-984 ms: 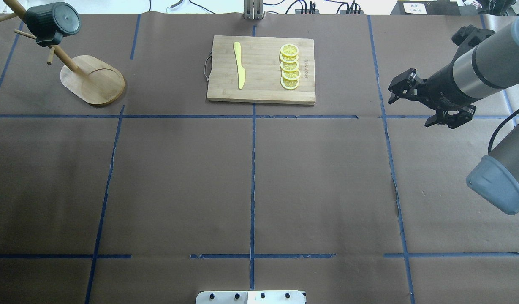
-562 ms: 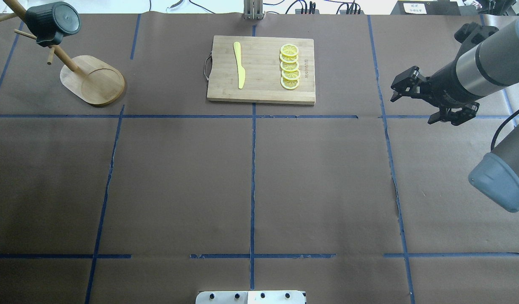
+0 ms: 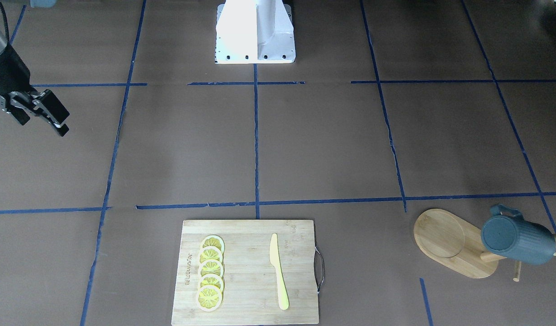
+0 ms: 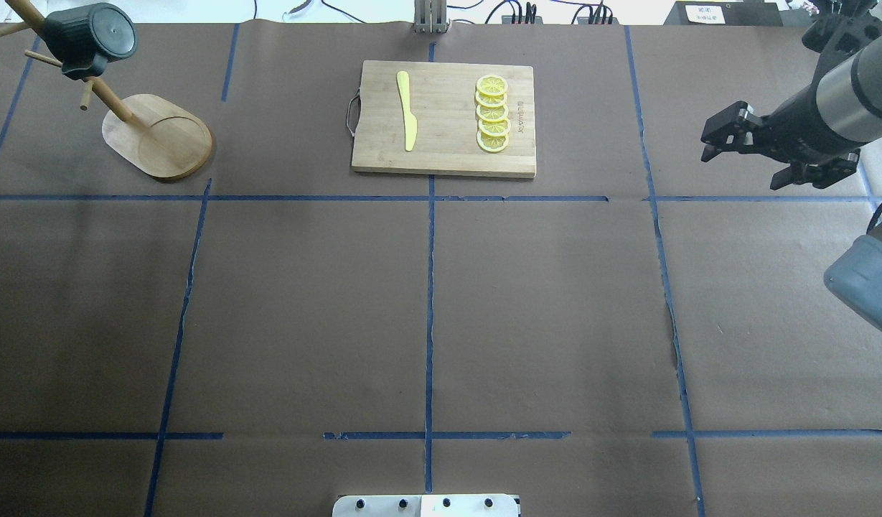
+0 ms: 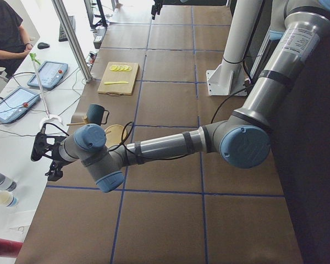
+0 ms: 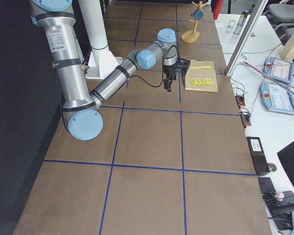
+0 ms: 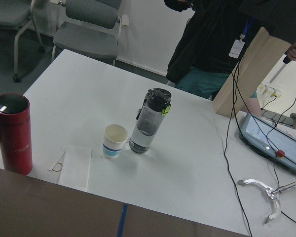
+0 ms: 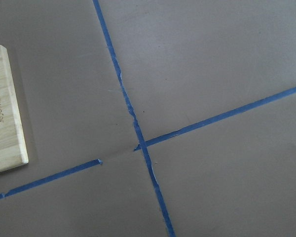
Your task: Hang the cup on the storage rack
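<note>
R gripper (image 4: 742, 170) hangs wide open, empty, over bare table (image 4: 555, 301), well clear of the cutting board (image 4: 444, 118); L gripper (image 5: 44, 157) sits out at the table's left edge, also wide open. Cup (image 4: 89, 36) already hangs on a peg of the storage rack (image 4: 157, 136) at the far-left corner, nothing holding it. Job looks done imo, w/ loads of free room mid-table.
</note>
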Robot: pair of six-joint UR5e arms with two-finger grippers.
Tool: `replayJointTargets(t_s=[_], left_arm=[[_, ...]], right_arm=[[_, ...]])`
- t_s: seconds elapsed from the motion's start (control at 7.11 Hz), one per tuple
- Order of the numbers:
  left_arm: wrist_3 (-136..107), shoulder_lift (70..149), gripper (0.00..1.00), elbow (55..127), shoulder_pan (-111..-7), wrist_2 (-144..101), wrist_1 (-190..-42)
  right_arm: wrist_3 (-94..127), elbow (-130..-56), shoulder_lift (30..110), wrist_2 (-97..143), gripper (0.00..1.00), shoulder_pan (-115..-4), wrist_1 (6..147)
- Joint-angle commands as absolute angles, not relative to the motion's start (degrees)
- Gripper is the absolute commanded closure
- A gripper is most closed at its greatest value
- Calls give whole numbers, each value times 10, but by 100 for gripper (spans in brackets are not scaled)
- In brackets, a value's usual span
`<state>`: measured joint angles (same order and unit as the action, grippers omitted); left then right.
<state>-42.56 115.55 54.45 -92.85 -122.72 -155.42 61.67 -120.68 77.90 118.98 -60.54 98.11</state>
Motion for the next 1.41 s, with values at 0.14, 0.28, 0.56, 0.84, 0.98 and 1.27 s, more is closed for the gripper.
replayJointTargets(t_s=[0.14, 0.28, 0.56, 0.84, 0.98, 1.27], left_arm=[[-261, 1096, 0, 764, -919, -1232, -1213], [-218, 1056, 0, 846, -916, -1244, -1105], [-172, 982, 0, 983, -898, -1303, -938], [-60, 898, 0, 1107, -858, -1307, -775], [-35, 849, 0, 1142, -859, -1316, -718], [-21, 794, 0, 1160, -862, -1353, -715]], right_arm=[[425, -1176, 819, 1220, 1, -683, 991], [371, -1157, 828, 1243, 1, -716, 991], [281, -1121, 838, 1268, 1, -768, 994], [193, -1102, 847, 1291, 1, -803, 1018], [132, -1102, 847, 1292, 1, -818, 1056], [47, -1099, 847, 1292, 1, -824, 1098]])
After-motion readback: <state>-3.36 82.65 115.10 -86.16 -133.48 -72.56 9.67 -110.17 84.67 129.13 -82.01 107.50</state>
